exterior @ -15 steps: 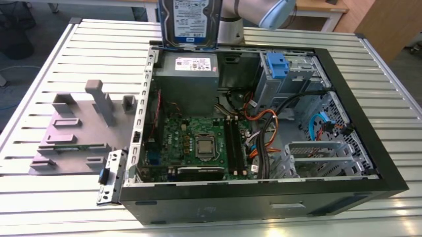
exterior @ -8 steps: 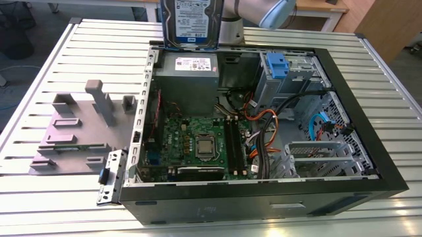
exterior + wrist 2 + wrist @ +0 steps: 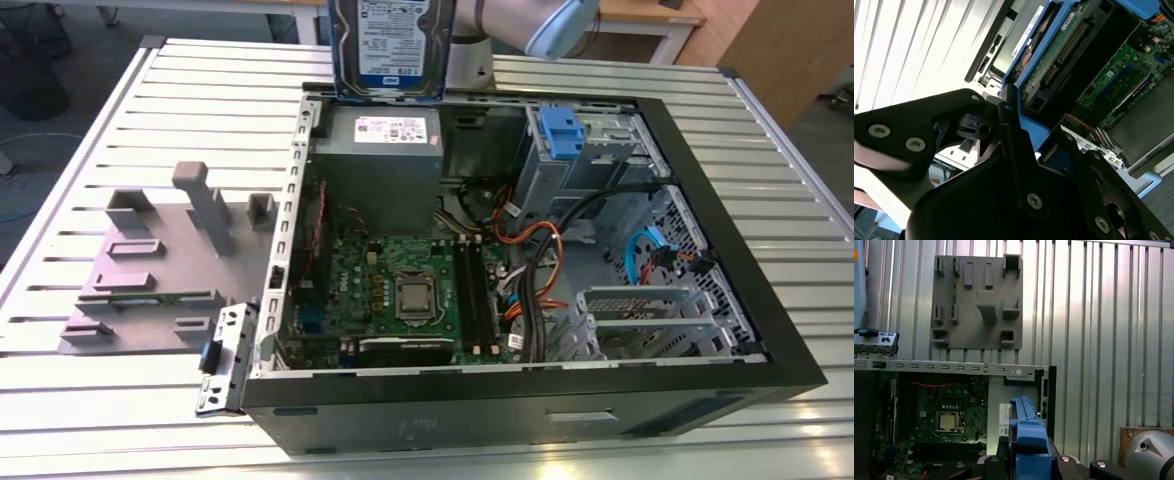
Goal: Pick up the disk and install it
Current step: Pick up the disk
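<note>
Disk [image 3: 384, 45]: flat silver rectangle, blue plastic frame, upright above the open case [image 3: 534, 405].
Tool [image 3: 1026, 462]: clamped on the disk's frame.
Tabletop [image 3: 80, 150]: ribbed metal.

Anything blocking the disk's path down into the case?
Nothing visible. The gripper holds the disk in the air above the far edge of the open case, by the power supply; no cover over the interior.
</note>
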Controlling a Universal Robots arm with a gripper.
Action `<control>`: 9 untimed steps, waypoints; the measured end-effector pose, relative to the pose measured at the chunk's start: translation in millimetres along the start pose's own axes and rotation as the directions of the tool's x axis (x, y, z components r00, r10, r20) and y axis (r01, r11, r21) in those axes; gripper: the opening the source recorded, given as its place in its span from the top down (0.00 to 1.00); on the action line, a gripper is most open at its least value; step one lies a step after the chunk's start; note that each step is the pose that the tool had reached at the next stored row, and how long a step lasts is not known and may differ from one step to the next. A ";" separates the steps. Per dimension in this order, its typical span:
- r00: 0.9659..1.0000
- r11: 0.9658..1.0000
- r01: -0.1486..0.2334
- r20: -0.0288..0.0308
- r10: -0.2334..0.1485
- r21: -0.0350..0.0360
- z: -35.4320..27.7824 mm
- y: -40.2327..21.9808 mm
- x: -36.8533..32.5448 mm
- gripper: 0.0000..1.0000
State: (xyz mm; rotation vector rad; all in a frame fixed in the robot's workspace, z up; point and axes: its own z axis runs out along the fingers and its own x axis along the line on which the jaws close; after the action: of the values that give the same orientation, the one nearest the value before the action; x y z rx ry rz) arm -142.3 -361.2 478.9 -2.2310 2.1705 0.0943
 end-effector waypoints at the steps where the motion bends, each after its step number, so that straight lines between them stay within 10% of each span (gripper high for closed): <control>1: 1.000 1.000 0.000 0.000 0.000 0.000 0.0 -0.4 0.0 0.63; 9: 1.000 1.000 0.000 0.000 0.000 0.000 -0.1 -3.9 0.1 0.63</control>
State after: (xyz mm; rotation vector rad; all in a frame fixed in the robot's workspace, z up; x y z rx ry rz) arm -138.4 -361.2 478.9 -2.2310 2.1705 0.0943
